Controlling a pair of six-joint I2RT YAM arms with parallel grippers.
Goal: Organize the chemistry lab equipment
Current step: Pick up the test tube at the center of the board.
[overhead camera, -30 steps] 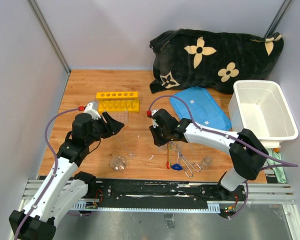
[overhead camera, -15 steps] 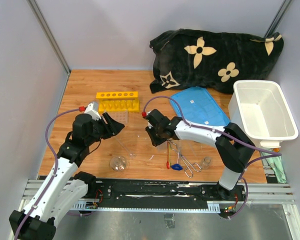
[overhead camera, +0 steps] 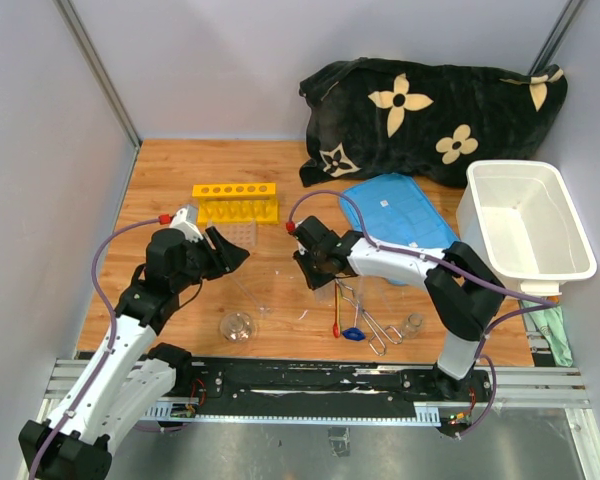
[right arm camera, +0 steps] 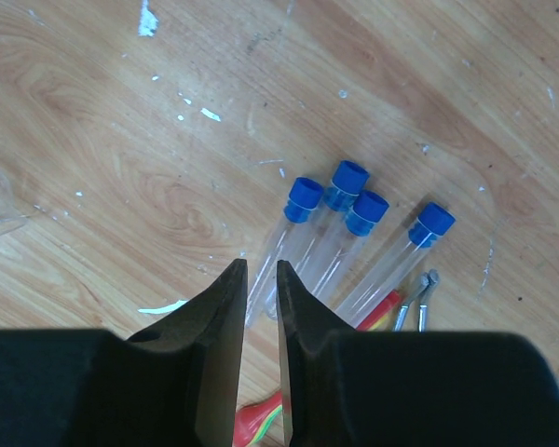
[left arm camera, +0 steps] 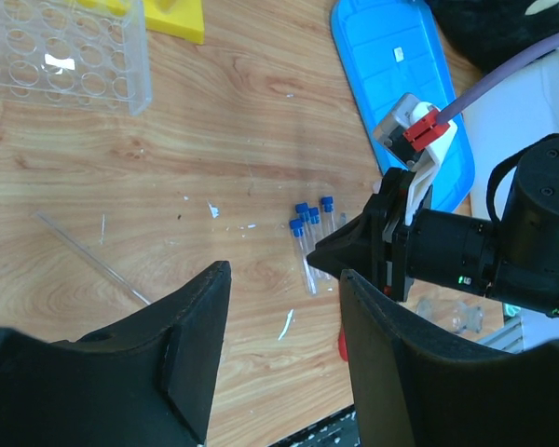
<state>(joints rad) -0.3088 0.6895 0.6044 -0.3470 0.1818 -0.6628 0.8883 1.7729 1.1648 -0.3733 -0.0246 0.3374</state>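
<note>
Several blue-capped clear test tubes (right arm camera: 340, 233) lie side by side on the wooden table, also seen in the left wrist view (left arm camera: 307, 237). My right gripper (right arm camera: 261, 265) hangs low over them, open by a narrow gap. Its tips flank the closed end of the leftmost tube. In the top view the right gripper (overhead camera: 315, 278) covers most of the tubes. The red-handled spatula (overhead camera: 338, 315) and metal tongs (overhead camera: 375, 325) lie just right of it. My left gripper (overhead camera: 230, 255) hovers open and empty to the left. The yellow rack (overhead camera: 236, 203) stands behind it.
A clear well plate (left arm camera: 61, 51) and a glass rod (left arm camera: 88, 261) lie near the left gripper. A round flask (overhead camera: 238, 325) and a small beaker (overhead camera: 413, 323) sit near the front edge. The blue lid (overhead camera: 400, 215), white tub (overhead camera: 525, 220) and black cloth (overhead camera: 430, 110) fill the right.
My right gripper has shifted a little to the left over the tubes and its jaws have narrowed slightly. The left arm has stayed still.
</note>
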